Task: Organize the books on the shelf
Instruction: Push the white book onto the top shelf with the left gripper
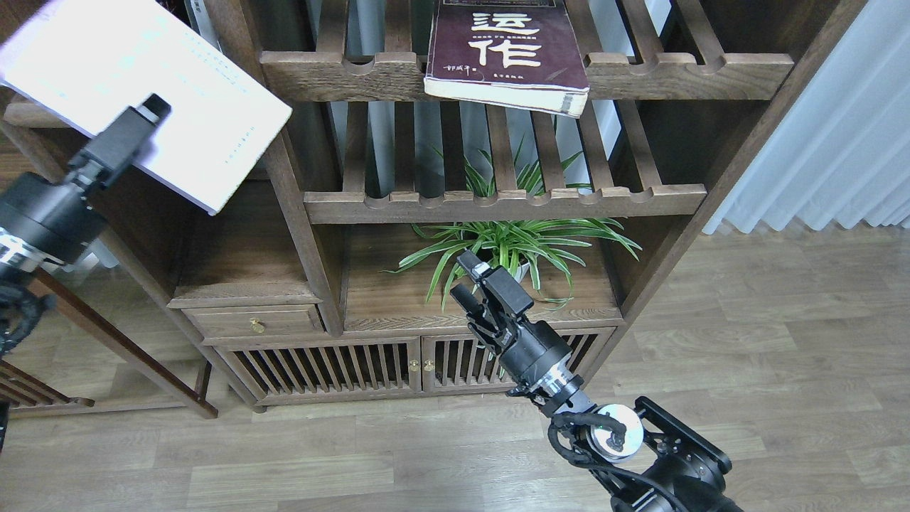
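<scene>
My left gripper [146, 117] is shut on the pale white-lavender book [192, 114], held tilted at the upper left in front of the shelf [28, 114], part of which the book hides. The maroon book [508, 53] with white Chinese characters lies flat on the upper slatted rack, its near edge overhanging. At the lower middle, in front of the plant, my right gripper [466, 277] stands open and holds nothing. The red book is almost out of view.
A bookcase post [284, 178] stands just right of the held book. A potted spider plant [508, 249] sits behind the right gripper. Two slatted racks [498, 206], a drawer [249, 320] and slatted cabinet doors [370, 363] fill the bookcase. White curtains [832, 135] hang at right.
</scene>
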